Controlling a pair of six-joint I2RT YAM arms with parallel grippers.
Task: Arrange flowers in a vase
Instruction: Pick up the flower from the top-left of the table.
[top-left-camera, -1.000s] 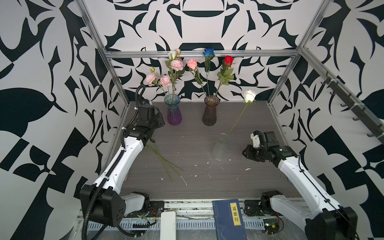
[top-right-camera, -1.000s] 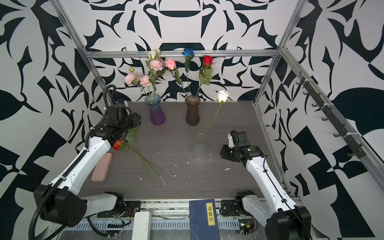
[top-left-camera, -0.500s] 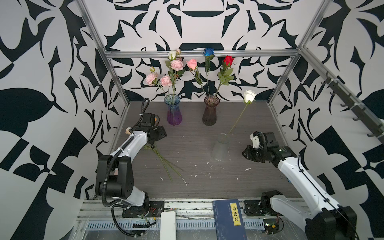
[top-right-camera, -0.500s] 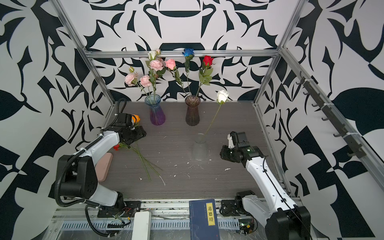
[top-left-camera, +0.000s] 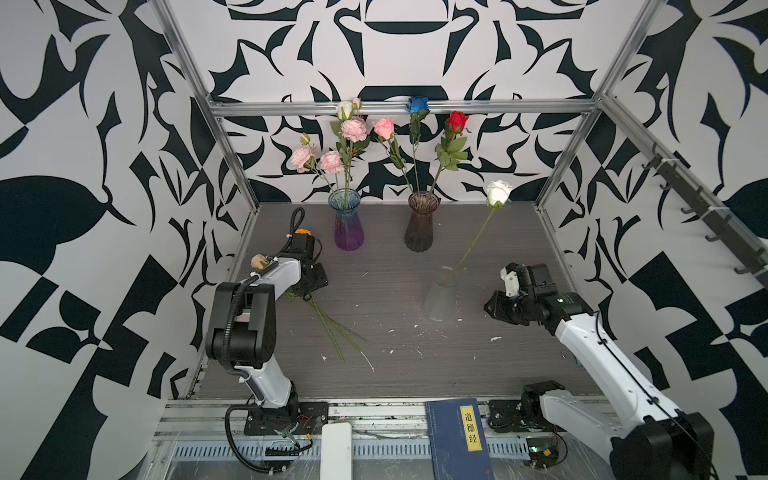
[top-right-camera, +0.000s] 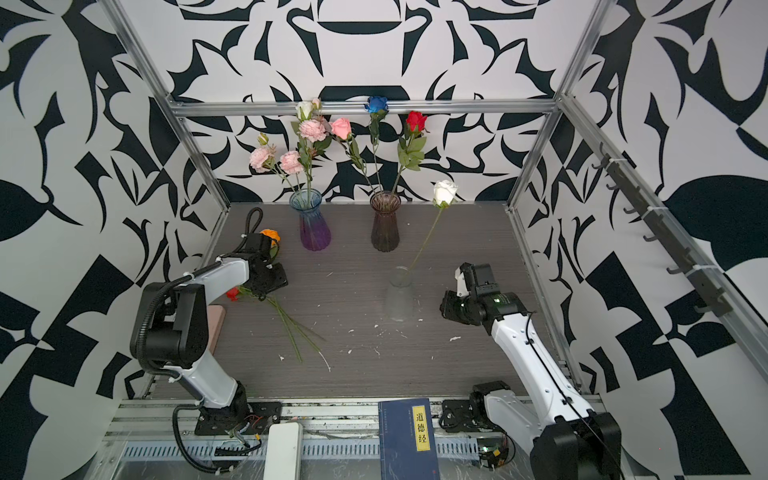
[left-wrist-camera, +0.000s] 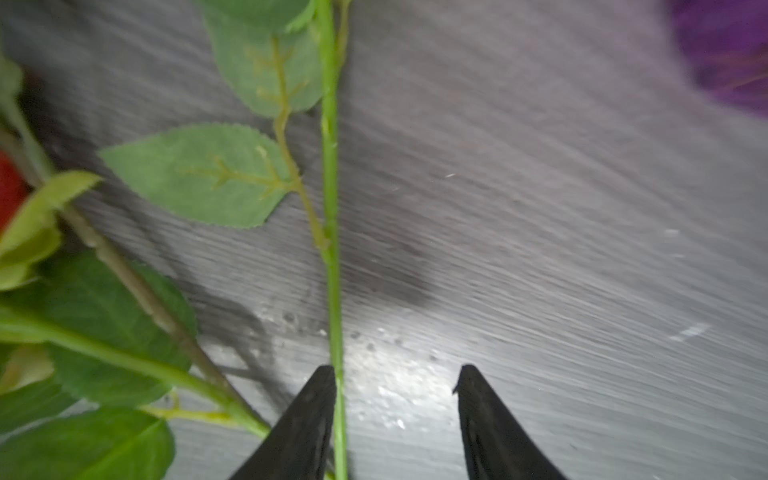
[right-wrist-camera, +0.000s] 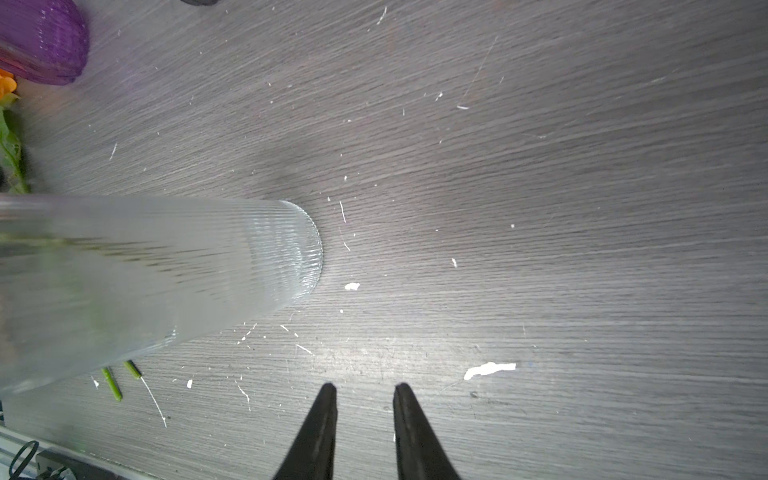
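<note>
Stem lies inside the parted left claw, the right claw slightly parted near the clear vase

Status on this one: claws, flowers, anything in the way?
Left claw open, green stem between jaws. Right claw open, empty, near clear vase holding white rose. Other loose stems crowd left claw.

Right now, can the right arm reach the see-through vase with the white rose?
Probably yes. The right gripper sits beside the clear vase, with only bare table between them.
</note>
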